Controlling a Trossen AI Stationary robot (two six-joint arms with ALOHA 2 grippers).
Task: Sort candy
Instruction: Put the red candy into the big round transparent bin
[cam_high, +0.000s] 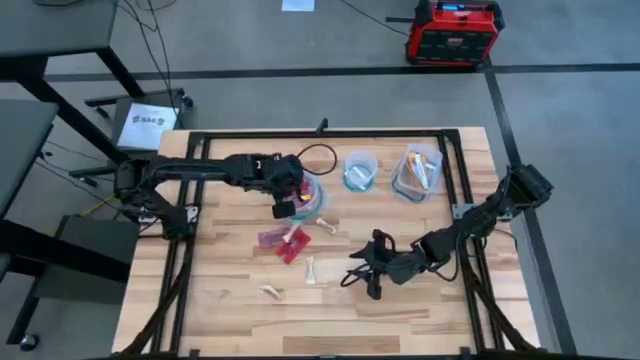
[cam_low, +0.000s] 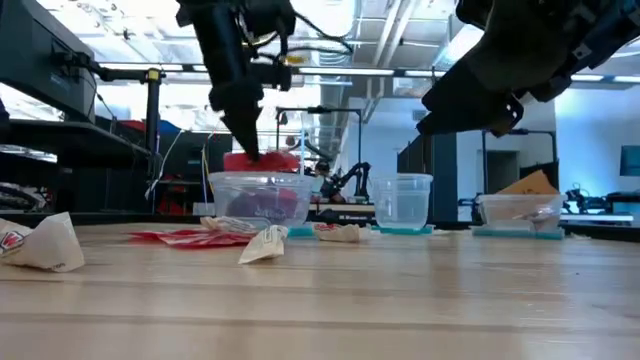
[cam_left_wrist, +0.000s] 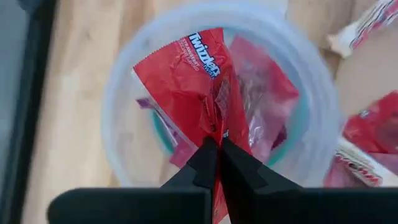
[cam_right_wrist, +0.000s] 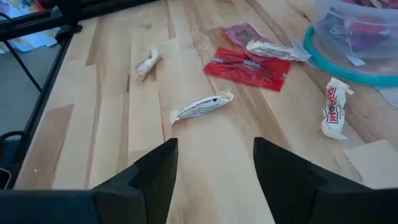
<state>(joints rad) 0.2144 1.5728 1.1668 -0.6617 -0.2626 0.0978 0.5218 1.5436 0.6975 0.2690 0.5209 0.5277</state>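
1. a red candy packet (cam_left_wrist: 196, 87) is pinched by the left gripper (cam_left_wrist: 216, 152) over the clear container (cam_left_wrist: 311, 93).
2. the right gripper (cam_right_wrist: 214, 162) is held released above bare table (cam_right_wrist: 112, 124).
3. loose candy (cam_right_wrist: 202, 107) is scattered between them.

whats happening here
The robot is sorting candy on a wooden table. The left gripper pinches a red packet over a clear container that already holds red and purple sweets. The right gripper hovers open above the loose candy on the table, nearest a pale wrapper.
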